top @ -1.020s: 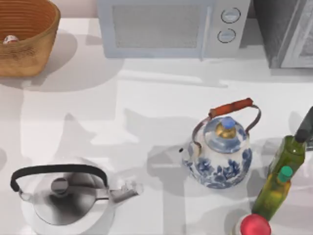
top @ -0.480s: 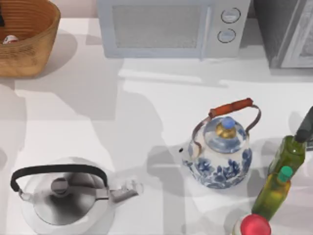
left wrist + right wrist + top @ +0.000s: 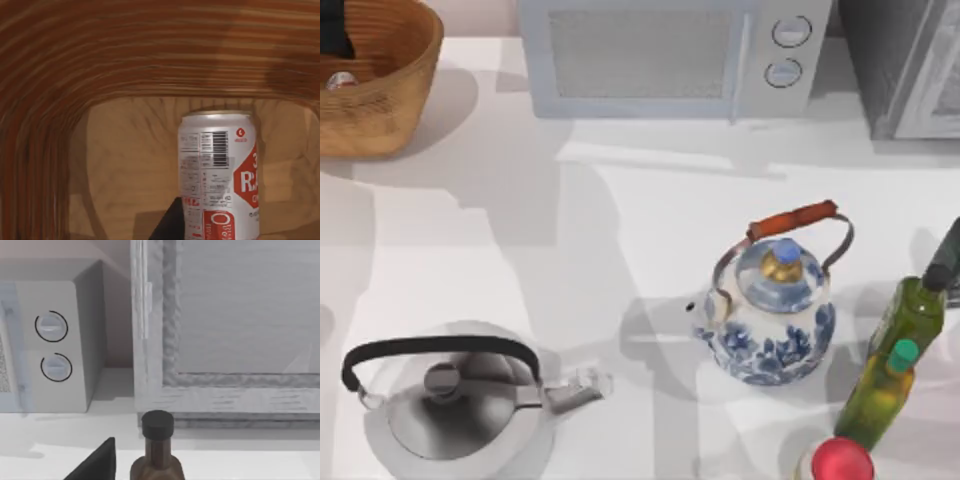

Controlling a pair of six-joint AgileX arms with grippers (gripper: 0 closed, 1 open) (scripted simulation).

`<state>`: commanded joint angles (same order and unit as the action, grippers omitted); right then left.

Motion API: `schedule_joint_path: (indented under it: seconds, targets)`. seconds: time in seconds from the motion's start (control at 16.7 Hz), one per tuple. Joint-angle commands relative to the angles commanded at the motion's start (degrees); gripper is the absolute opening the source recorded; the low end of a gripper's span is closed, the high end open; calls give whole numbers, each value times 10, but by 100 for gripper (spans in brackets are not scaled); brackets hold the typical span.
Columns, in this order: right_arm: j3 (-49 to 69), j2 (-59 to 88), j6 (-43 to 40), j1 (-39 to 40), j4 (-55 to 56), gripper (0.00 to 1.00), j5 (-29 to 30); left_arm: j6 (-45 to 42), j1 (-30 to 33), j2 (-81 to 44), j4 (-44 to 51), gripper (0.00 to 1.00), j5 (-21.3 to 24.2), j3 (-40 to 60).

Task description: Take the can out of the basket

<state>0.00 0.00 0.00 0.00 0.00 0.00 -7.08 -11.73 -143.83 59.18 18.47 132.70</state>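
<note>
The can [image 3: 218,175] carries a barcode, fine print too small to read, and large white letters "RA" on red, with "O" lower down.

One basket [image 3: 390,95] sits at the upper left of the top view, with one can [image 3: 340,80] inside it. There are two kettles: a steel one [image 3: 455,400] lower left and a blue-and-white one [image 3: 770,315] right of centre. One microwave [image 3: 670,55] stands along the top edge; two green bottles [image 3: 910,310] [image 3: 880,395] and one red-capped bottle [image 3: 840,462] occupy the lower right
</note>
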Motion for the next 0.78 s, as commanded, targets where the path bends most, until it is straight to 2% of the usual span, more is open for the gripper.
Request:
schedule_joint_path:
  seconds: [0.24, 0.78]
  targets:
    - [0, 0, 0, 0, 0, 100, 0, -1, 1, 21, 0, 100, 1, 17]
    - [0, 0, 0, 0, 0, 100, 0, 9, 9, -32, -17, 100, -3, 18]
